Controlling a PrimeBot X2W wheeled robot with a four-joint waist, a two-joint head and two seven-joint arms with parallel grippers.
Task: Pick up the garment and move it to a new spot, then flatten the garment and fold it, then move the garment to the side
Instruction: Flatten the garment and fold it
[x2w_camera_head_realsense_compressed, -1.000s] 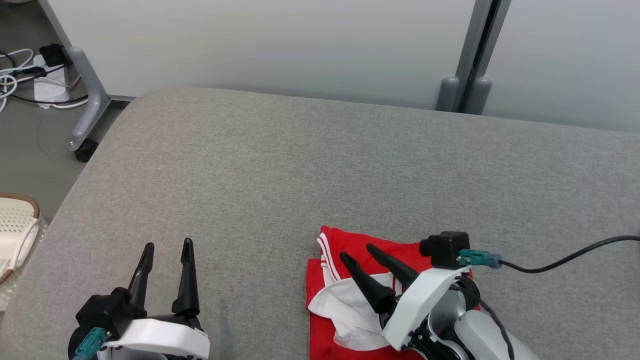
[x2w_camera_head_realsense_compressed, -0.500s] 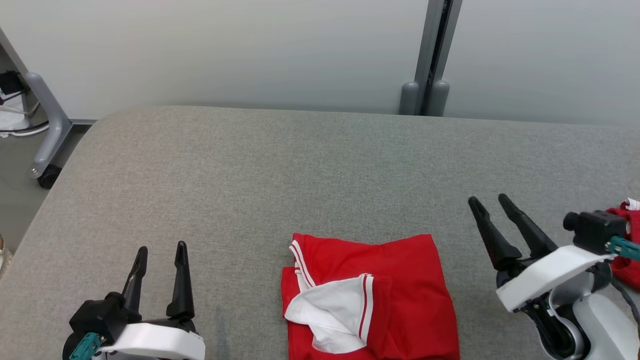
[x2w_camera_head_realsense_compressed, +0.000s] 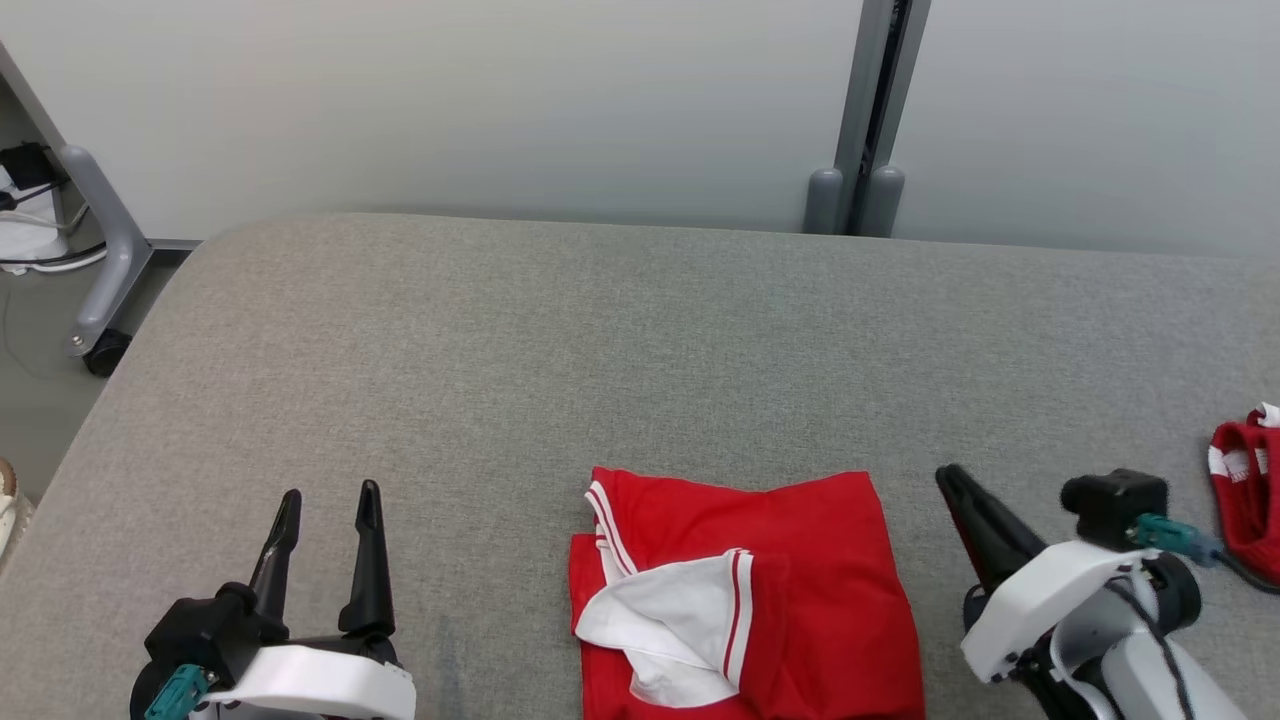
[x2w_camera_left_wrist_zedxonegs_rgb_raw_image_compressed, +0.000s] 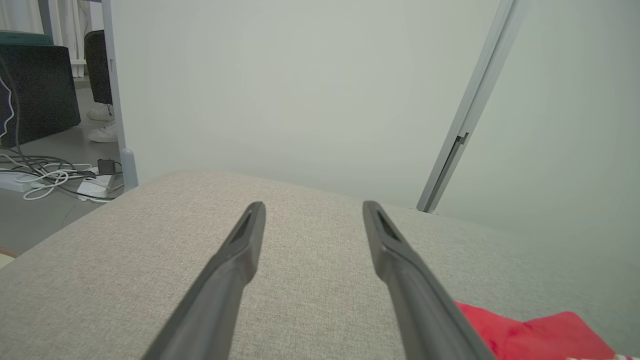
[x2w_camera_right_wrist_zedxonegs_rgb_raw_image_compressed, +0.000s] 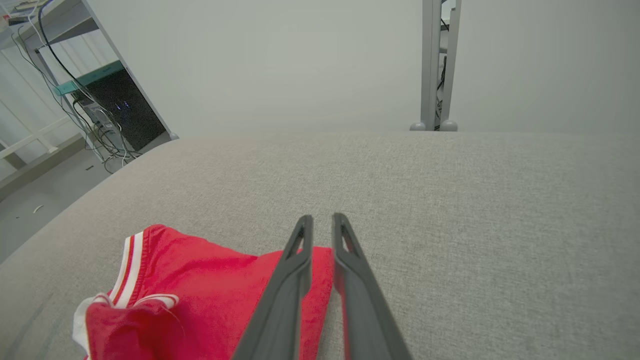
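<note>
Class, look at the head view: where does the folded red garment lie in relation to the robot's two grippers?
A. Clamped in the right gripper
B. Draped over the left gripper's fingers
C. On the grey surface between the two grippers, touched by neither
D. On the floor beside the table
C: the folded red garment lies flat on the grey surface, with the left gripper and the right gripper apart from it on either side.

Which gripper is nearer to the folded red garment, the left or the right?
The right. The right gripper is just beside the garment, at its right edge. The left gripper is farther away, on the garment's left.
</note>
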